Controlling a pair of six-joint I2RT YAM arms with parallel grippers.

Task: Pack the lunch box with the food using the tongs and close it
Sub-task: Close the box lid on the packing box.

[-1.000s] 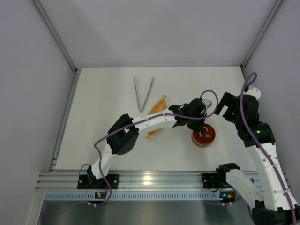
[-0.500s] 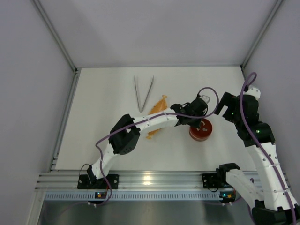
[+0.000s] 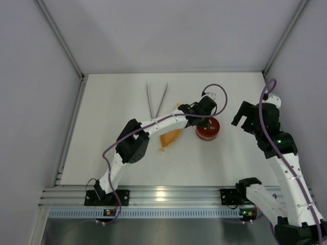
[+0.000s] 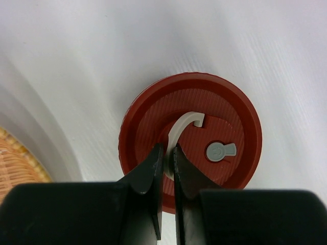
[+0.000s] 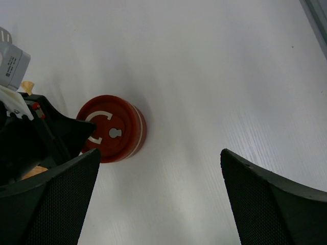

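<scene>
Nearest, the orange leaf-shaped woven tray (image 3: 171, 138) lies on the white surface (image 3: 117, 127) with the left arm stretched across it. I cannot make out any food on it from above. A low sweep of that arm could nudge the tray and scatter whatever it carries.

Just right of the tray stands the small round red lunch box with a white band (image 5: 137, 133). Its round red lid (image 4: 225, 117) is on it. The left gripper (image 4: 167, 153) is pressed together, pinching the thin white loop handle (image 4: 183, 122) at the lid's centre.

That hold looks narrow and off-centre. If the lid sits tight, a pull would likely lift the whole box, which could then drop free, tip or roll. If the loop slides between the fingertips, the lid could fall back askew. A sideways pull would likely drag the box into the tray.

To the right, the right gripper (image 5: 161, 153) hangs spread wide, well apart from the box, so nothing steadies the box's body against the pull.

Farthest, the long thin silver metal tongs (image 3: 156, 101) lie in a V, untouched, beyond the tray. Their arms are slim and flat on the surface, so picking them up may end in a slip or a skewed grip.
</scene>
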